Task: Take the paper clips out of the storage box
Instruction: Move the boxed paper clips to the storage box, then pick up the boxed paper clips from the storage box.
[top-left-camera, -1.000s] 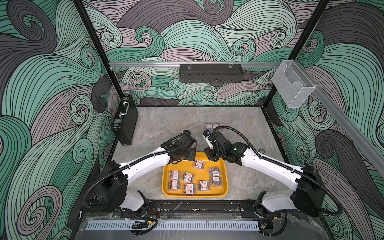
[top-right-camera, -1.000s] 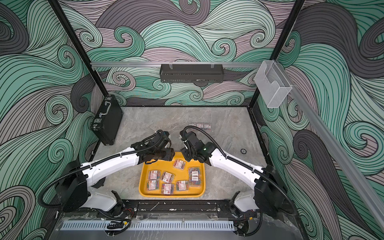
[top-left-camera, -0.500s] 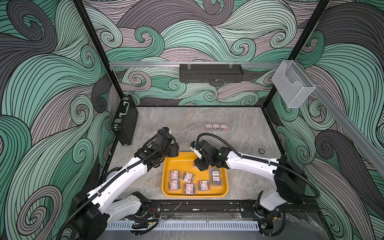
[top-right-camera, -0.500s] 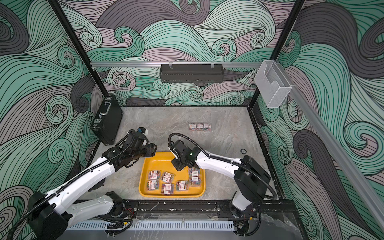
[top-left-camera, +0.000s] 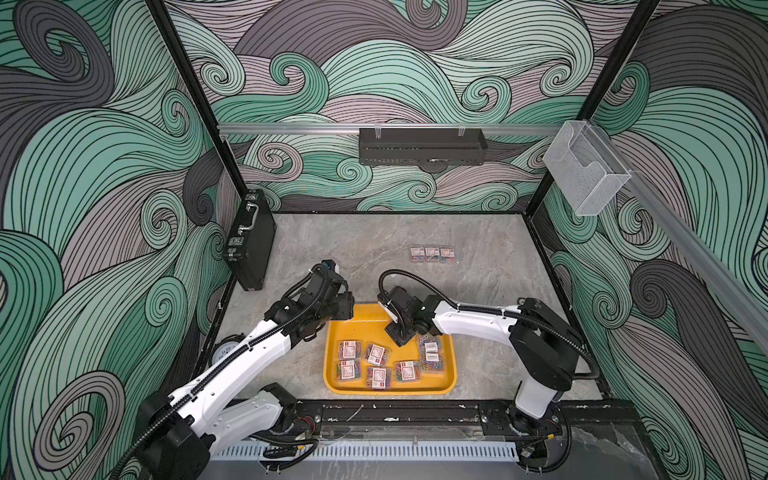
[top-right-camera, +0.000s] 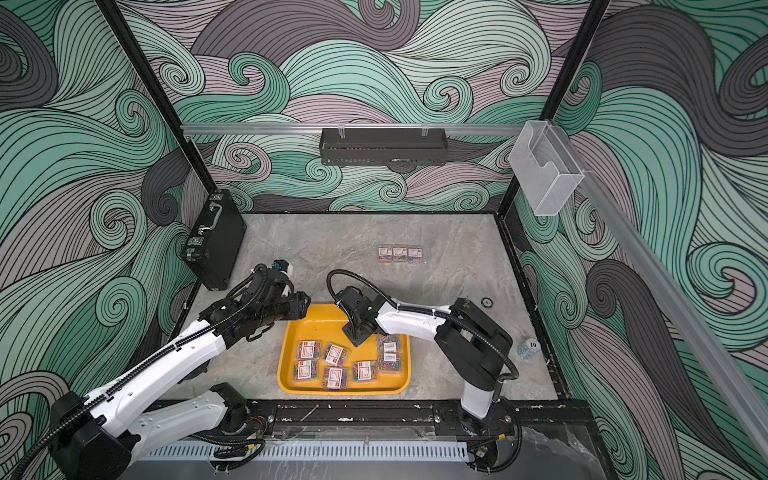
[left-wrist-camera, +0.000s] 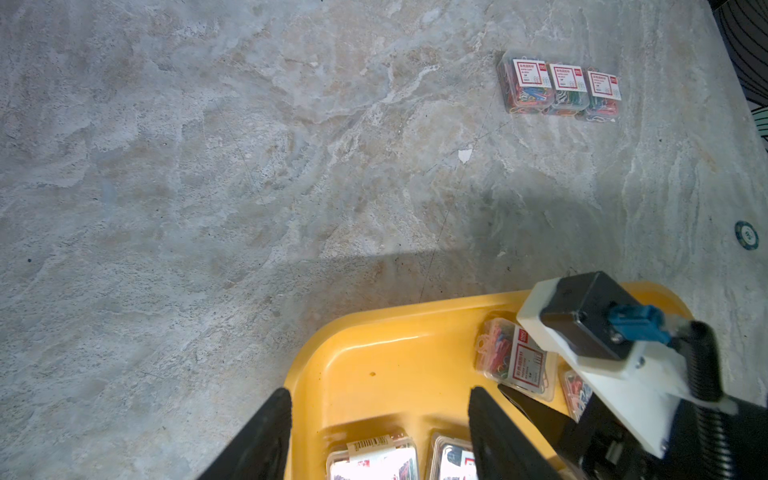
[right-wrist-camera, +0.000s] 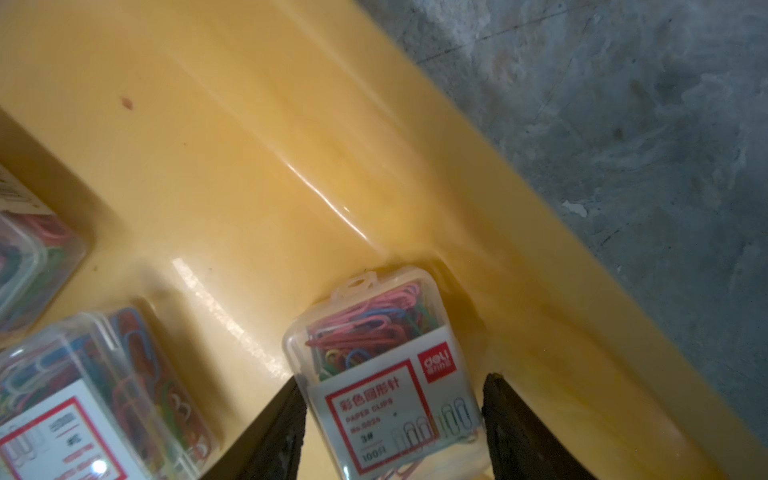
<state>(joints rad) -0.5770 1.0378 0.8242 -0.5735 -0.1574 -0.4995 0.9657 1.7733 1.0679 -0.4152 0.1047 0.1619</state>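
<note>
Now your right pincer (right-wrist-camera: 395, 382) is standing apart, straddling one box of paper clips (right-wrist-camera: 370, 345) lying by the rim inside the yellow storage box (right-wrist-camera: 249, 145). Your left pincer (left-wrist-camera: 380, 391) is hovering apart, empty. Next, likely: closing, lifting, carrying it out onto the tabletop (top-left-camera: 374, 249).

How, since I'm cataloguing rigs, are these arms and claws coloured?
The left arm and right arm have white shells between black joints. A ribbed black hose runs along each. The left claw and right claw are black, with tapering fingers. The right wrist carries a black camera on a white bracket, with a blue plug.
</note>
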